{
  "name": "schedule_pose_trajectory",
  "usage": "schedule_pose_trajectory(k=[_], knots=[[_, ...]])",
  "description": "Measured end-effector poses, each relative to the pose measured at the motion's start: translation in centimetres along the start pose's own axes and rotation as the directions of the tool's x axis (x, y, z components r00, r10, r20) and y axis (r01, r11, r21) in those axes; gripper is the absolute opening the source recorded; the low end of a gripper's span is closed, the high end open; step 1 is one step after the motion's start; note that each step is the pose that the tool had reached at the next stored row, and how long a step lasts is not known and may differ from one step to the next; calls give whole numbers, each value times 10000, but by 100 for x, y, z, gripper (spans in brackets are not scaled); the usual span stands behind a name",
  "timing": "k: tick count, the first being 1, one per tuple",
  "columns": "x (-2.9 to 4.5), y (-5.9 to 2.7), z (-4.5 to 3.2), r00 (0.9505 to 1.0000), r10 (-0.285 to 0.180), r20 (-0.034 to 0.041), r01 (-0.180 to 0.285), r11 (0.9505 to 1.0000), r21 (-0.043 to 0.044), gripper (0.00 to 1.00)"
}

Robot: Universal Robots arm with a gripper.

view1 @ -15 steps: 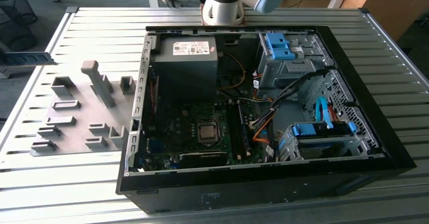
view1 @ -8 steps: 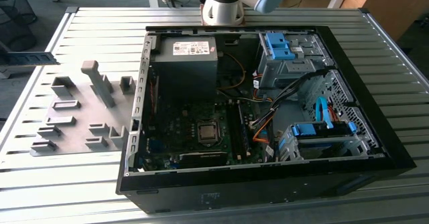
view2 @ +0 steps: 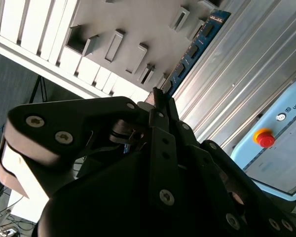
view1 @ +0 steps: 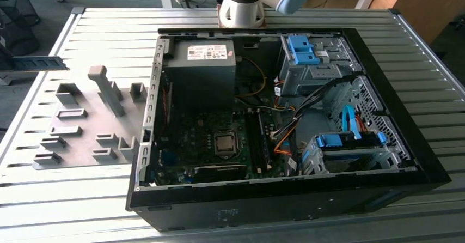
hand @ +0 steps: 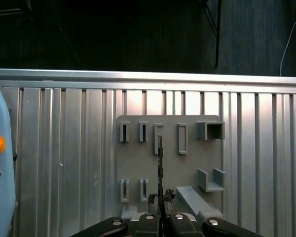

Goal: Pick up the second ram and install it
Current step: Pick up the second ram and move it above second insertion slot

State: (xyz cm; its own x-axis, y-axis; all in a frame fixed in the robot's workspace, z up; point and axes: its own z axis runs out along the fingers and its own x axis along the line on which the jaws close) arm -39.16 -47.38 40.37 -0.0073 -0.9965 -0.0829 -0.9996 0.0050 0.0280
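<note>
Looking across the table (view1: 87, 210), you have the open computer case (view1: 428, 166) on the exterior view's right and the grey fixture plate (view1: 81, 124) beside it. The second ram (view1: 42, 63) hangs past the plate on the exterior view's left, well apart from the case's memory slots (view1: 259, 139). Your gripper (hand: 160, 200) is clamped on one end, the strip's long axis running straight out from its jaws.

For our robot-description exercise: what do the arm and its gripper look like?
The arm has silver-grey cylindrical segments with a blue-grey joint cap. The gripper is black, built of flat linked bars fastened with silver screws, narrowing toward the tip.
</note>
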Motion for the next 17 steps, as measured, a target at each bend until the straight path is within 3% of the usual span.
schedule_pose_trajectory(k=[17], knots=[[-1,-123,-4,10000,0,0,0,10000,0,14]])
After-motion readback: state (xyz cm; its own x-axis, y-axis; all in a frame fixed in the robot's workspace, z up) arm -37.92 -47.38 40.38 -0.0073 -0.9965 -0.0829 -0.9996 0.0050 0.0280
